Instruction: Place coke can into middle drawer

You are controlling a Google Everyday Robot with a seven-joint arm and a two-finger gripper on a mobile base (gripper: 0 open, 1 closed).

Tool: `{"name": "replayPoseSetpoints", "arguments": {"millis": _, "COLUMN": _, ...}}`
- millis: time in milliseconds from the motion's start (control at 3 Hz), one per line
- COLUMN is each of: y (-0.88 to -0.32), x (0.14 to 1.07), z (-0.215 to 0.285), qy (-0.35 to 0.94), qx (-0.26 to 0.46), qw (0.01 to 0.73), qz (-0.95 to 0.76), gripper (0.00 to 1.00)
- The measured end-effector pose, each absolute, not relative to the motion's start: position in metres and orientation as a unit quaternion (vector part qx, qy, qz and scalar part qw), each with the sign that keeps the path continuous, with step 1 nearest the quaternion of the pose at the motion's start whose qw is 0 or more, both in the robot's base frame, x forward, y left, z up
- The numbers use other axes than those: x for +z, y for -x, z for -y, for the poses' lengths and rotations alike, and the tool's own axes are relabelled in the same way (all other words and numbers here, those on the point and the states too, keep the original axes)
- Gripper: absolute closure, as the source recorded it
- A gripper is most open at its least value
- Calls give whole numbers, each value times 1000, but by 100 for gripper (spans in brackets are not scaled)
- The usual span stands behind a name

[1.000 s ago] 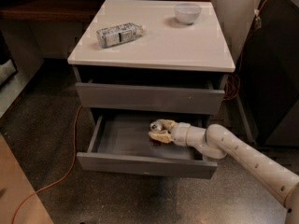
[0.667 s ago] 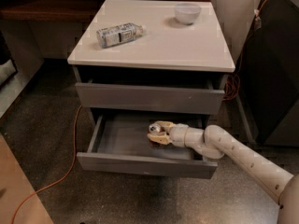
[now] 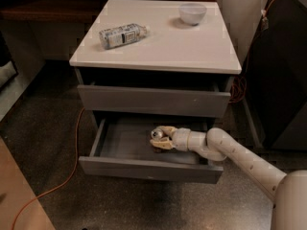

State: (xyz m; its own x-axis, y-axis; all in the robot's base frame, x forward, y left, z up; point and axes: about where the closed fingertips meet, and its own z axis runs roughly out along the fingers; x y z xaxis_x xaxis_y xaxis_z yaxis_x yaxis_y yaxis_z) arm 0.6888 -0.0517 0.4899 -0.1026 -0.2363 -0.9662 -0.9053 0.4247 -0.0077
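Observation:
The middle drawer (image 3: 125, 146) of the white-topped cabinet (image 3: 163, 44) is pulled open and shows its grey inside. My arm reaches in from the lower right. My gripper (image 3: 159, 139) is low inside the drawer, right of its middle, with its tan fingers (image 3: 165, 130) closed around the coke can (image 3: 155, 133). Only the can's silver end shows, facing up; the rest is hidden by the fingers. The can is upright, at or just above the drawer floor.
A clear plastic bottle (image 3: 122, 34) lies on the cabinet top at the left and a white bowl (image 3: 192, 12) stands at the back right. The top drawer (image 3: 153, 99) is ajar. An orange cable (image 3: 72, 169) runs over the floor at the left. Dark furniture (image 3: 283, 66) stands at the right.
My gripper has shifted a little to the left and lower inside the middle drawer, still holding the can. The drawer, bottle and bowl have not moved.

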Motion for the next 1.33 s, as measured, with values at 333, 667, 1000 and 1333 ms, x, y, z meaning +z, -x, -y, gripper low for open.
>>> {"name": "replayPoseSetpoints", "arguments": {"millis": 333, "y": -698, "x": 476, "z": 47, "qy": 447, "qx": 329, "qw": 514, "qz": -654, "gripper": 77}}
{"name": "replayPoseSetpoints", "arguments": {"millis": 667, "y": -703, "x": 467, "z": 42, "qy": 454, "qx": 342, "qw": 509, "qz": -646, "gripper": 52}}
{"name": "replayPoseSetpoints", "arguments": {"millis": 1000, "y": -706, "x": 459, "z": 39, "qy": 457, "qx": 353, "qw": 505, "qz": -642, "gripper": 28}}
{"name": "replayPoseSetpoints", "arguments": {"millis": 1333, "y": -706, "x": 459, "z": 36, "qy": 458, "qx": 355, "qw": 505, "qz": -640, "gripper": 7}}
